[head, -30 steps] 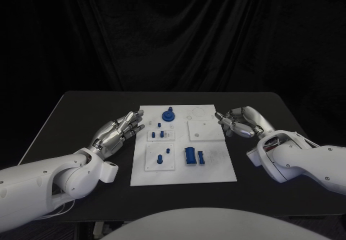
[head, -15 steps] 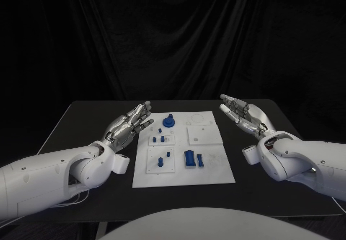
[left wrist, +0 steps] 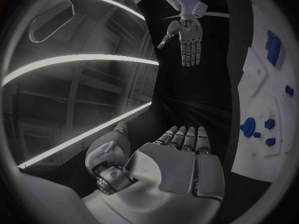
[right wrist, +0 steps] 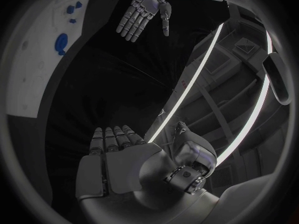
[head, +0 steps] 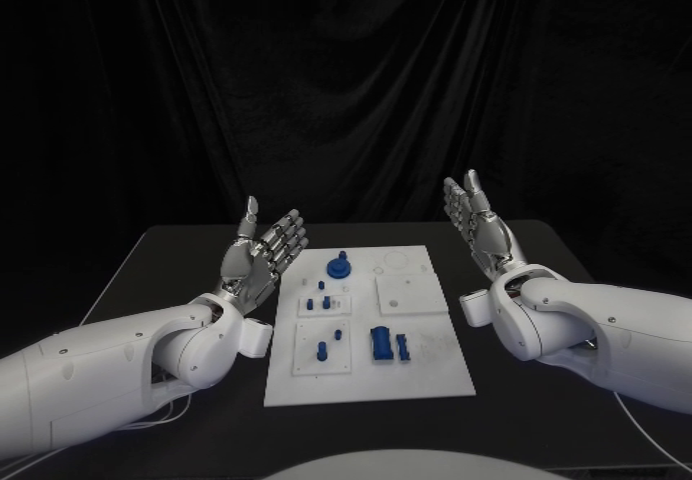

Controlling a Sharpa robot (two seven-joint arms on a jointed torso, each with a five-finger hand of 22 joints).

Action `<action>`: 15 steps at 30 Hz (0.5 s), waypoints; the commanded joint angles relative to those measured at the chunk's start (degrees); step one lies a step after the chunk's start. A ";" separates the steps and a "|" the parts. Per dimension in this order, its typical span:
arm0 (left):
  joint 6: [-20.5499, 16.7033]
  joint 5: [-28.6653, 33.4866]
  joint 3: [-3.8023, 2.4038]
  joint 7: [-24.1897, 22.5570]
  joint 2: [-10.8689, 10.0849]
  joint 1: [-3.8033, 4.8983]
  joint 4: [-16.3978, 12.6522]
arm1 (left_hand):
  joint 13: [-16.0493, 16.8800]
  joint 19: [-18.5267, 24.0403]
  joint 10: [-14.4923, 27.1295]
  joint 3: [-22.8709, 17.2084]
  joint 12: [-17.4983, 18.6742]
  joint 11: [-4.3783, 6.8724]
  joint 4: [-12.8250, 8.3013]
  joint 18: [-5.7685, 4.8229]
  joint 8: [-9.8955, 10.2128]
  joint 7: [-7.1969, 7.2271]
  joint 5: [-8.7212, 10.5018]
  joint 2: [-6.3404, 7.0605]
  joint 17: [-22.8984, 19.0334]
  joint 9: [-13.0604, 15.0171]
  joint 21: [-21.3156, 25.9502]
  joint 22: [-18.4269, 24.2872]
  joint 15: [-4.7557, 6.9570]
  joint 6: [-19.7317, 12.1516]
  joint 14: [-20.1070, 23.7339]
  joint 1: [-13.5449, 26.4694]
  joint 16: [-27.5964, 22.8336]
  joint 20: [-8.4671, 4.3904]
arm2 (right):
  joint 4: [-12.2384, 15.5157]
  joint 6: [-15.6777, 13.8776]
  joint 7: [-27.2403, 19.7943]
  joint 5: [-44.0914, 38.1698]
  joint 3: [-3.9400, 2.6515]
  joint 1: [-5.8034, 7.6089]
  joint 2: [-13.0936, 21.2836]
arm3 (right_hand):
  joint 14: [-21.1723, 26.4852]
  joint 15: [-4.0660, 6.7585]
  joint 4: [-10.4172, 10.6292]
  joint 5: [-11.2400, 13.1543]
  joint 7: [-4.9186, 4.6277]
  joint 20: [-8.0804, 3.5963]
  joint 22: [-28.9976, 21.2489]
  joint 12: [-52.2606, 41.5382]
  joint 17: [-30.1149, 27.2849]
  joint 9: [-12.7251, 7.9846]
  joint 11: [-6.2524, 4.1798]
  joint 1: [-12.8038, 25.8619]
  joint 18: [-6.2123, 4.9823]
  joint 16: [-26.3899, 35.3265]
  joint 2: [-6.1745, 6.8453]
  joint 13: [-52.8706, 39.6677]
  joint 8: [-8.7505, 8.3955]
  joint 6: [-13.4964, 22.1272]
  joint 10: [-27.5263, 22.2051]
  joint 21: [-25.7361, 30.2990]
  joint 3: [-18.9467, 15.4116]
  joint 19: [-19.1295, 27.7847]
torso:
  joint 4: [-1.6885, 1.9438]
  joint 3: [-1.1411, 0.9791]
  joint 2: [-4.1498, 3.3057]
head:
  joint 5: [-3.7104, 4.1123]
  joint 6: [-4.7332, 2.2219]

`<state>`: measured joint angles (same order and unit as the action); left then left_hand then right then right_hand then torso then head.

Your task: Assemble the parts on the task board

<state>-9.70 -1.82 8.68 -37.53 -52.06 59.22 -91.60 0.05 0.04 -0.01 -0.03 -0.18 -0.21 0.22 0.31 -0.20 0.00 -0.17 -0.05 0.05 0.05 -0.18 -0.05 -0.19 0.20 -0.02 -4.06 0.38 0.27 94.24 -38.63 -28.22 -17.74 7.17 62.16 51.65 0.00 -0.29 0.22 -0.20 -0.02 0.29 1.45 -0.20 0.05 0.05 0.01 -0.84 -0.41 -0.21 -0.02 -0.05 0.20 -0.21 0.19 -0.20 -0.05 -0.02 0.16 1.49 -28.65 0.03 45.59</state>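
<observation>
The white task board (head: 433,365) lies in the middle of the black table. Small blue parts stand on it: a round knobbed piece (head: 339,266) near the far edge, short pegs (head: 319,289) on the left plates, and a taller block (head: 381,341) near the middle. My left hand (head: 261,254) is raised above the table left of the board, fingers straight and apart, holding nothing. My right hand (head: 476,226) is raised right of the board, fingers extended, also holding nothing. In the left wrist view the left hand (left wrist: 181,159) faces the right hand (left wrist: 186,37), with the board (left wrist: 258,84) to one side.
The black table (head: 159,260) extends left and right of the board, with a black curtain behind it. In the right wrist view, the right hand (right wrist: 124,159) faces the left hand (right wrist: 140,15), beside the board (right wrist: 37,69).
Both hands have lifted from beside the board to well above the table, their fingers straightening upward. The head camera has tilted, so the whole scene sits lower.
</observation>
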 commanded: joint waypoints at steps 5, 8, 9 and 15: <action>-17.98 1.01 -3.65 3.89 3.22 0.54 0.68 | -0.05 -0.04 0.01 0.03 0.18 0.21 -0.22 -0.31 0.20 0.00 0.17 0.05 -0.05 -0.05 0.18 0.05 0.19 -0.20 0.02 4.06 -0.38 -0.27 | -3.10 -4.57 -1.23 14.22 -5.02 -1.45 -4.98 | 0.00 0.29 -0.22 0.20 0.02 -0.29 -1.45 0.20 -0.05 -0.05 -0.01 0.84 0.41 0.21 0.02 0.05 -0.20 0.21 -0.19 0.20 0.05 0.02 | -0.11 -0.96 -1.64 | -0.02 -6.83; -23.90 1.31 -5.46 5.27 4.71 0.68 1.03 | -0.05 -0.04 0.01 0.03 0.18 0.21 -0.22 -0.31 0.20 0.00 0.17 0.05 -0.05 -0.05 0.18 0.05 0.19 -0.20 0.02 4.06 -0.38 -0.27 | -3.91 -5.19 -1.46 16.62 -6.49 -1.82 -6.33 | 0.00 0.29 -0.22 0.20 0.02 -0.29 -1.45 0.20 -0.05 -0.05 -0.01 0.84 0.41 0.21 0.02 0.05 -0.20 0.21 -0.19 0.20 0.05 0.02 | -0.14 -1.21 -2.06 | -0.02 -8.92; -25.36 1.38 -5.91 5.62 5.08 0.72 1.11 | -0.05 -0.04 0.01 0.03 0.18 0.21 -0.22 -0.31 0.20 0.00 0.17 0.05 -0.05 -0.05 0.18 0.05 0.19 -0.20 0.02 4.06 -0.38 -0.27 | -4.06 -5.31 -1.50 17.07 -6.76 -1.89 -6.58 | 0.00 0.29 -0.22 0.20 0.02 -0.29 -1.45 0.20 -0.05 -0.05 -0.01 0.84 0.41 0.21 0.02 0.05 -0.20 0.21 -0.19 0.20 0.05 0.02 | -0.14 -1.27 -2.16 | -0.03 -9.40; -32.22 1.71 -8.00 7.22 6.81 0.89 1.51 | -0.05 -0.04 0.01 0.03 0.18 0.21 -0.22 -0.31 0.20 0.00 0.17 0.05 -0.05 -0.05 0.18 0.05 0.19 -0.20 0.02 4.06 -0.38 -0.27 | -4.28 -5.49 -1.57 17.74 -7.17 -2.00 -6.96 | 0.00 0.29 -0.22 0.20 0.02 -0.29 -1.45 0.20 -0.05 -0.05 -0.01 0.84 0.41 0.21 0.02 0.05 -0.20 0.21 -0.19 0.20 0.05 0.02 | -0.16 -1.48 -2.51 | -0.03 -11.14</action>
<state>-34.11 -0.85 0.80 -32.08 -45.47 59.92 -90.09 0.06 0.05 -0.01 -0.03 -0.18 -0.22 0.23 0.33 -0.21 0.00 -0.17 0.01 0.07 0.06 -0.18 -0.06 -0.20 0.21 -0.02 -0.38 0.38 0.28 89.96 -42.46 -28.95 -2.50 0.07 60.28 44.65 0.00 -0.30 0.22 -0.20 -0.02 0.29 1.44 -0.21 0.06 0.06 0.01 -0.36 -0.42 -0.21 0.07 -0.06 0.20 -0.21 0.19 -0.20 -0.06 -0.02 0.02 0.18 -30.87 0.01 34.94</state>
